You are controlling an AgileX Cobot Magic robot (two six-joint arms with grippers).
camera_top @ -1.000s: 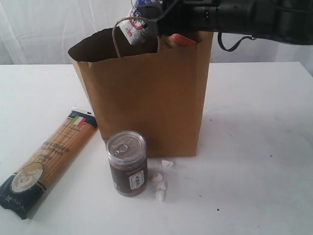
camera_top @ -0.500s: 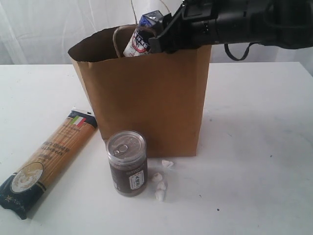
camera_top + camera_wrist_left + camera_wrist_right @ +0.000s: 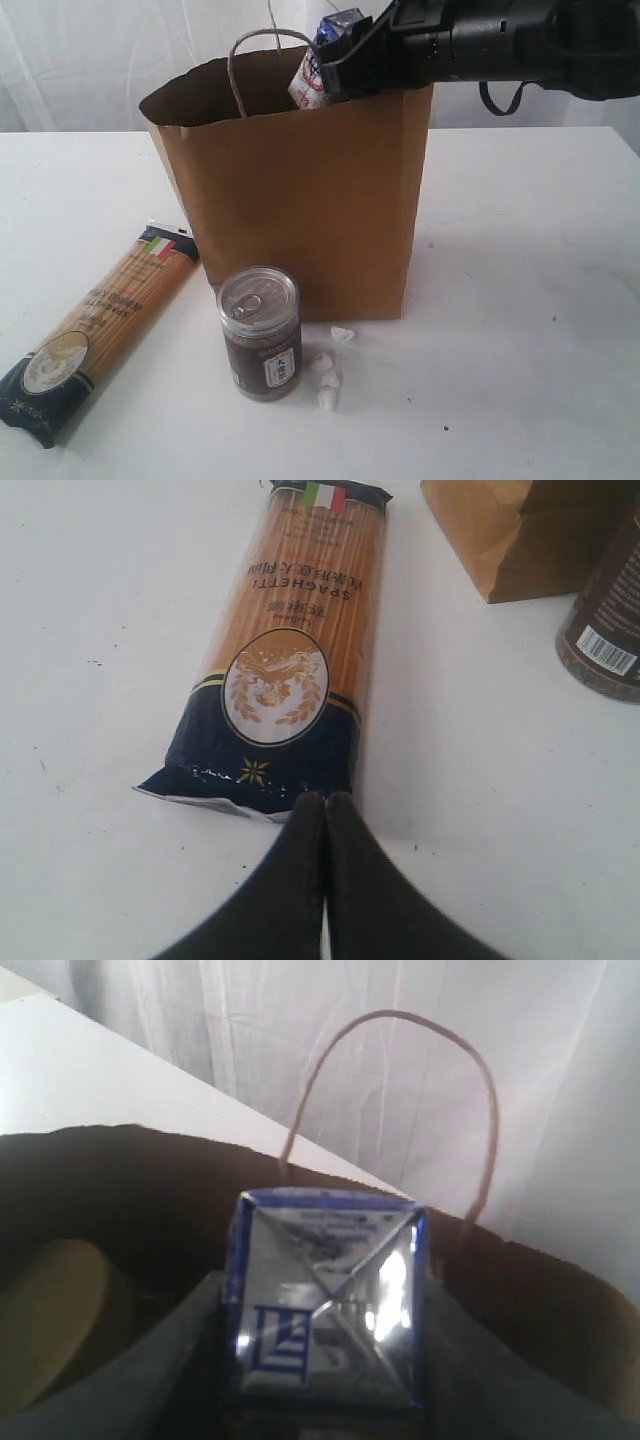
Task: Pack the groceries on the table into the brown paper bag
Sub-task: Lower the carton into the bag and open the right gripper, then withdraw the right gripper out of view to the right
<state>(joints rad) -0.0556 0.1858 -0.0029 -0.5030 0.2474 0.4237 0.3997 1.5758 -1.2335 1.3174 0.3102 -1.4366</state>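
Over the twelve-o'clock rim of the tall brown kraft paper bag (image 3: 300, 200), the right gripper (image 3: 345, 62), clamped on the blue-white mini carton (image 3: 322, 60), has swung it toward three o'clock and upright, seemingly ready for lowering inside; the left gripper (image 3: 323, 830) sits closed, empty.

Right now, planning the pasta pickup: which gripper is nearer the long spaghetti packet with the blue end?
Left. The left gripper, jaws shut, is at the end of the spaghetti packet; the right gripper holds a blue-white carton over the brown paper bag.

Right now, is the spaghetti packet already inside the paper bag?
No, the spaghetti packet lies flat on the table beside the brown paper bag.
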